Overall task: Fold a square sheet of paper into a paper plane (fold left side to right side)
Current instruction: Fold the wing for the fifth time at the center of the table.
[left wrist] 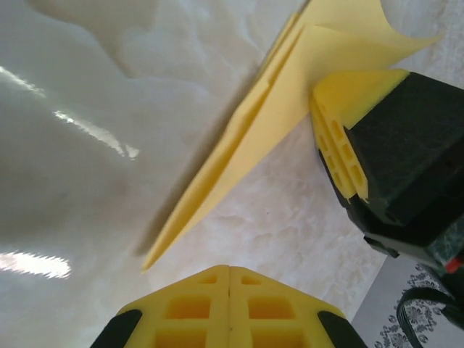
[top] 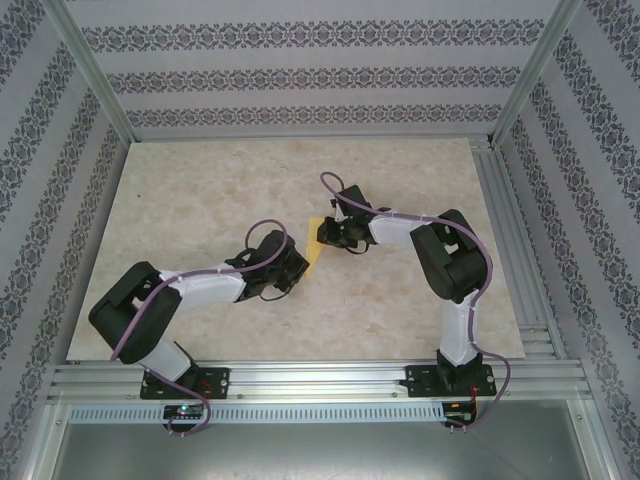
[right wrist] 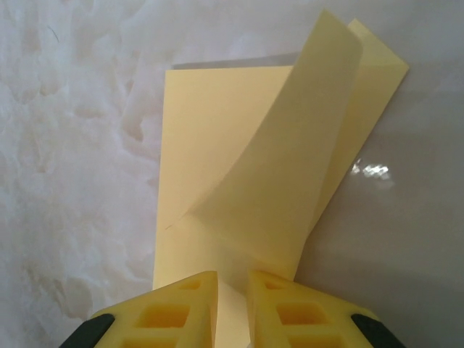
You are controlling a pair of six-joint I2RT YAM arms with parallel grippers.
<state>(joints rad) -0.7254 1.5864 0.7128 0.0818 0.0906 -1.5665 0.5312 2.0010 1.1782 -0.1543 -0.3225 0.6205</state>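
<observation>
The square sheet of paper (top: 316,251) lies mid-table, yellow and partly folded, between the two grippers. In the right wrist view the paper (right wrist: 210,138) lies flat while one layer curls up from it and runs down between my right gripper (right wrist: 232,280) fingers, which are part open. The left wrist view shows the paper (left wrist: 246,138) as a long creased wedge, with the right gripper's fingers (left wrist: 339,148) beside its upper flap. My left gripper (left wrist: 230,270) is shut and empty, its tips just short of the paper's pointed end. From above, the left gripper (top: 298,262) sits at the paper's left and the right gripper (top: 326,237) at its right.
The marbled table top (top: 200,200) stretches around the paper. An aluminium rail (top: 320,378) runs along the near edge, and another rail (top: 505,220) lines the right side. Patterned walls enclose the cell.
</observation>
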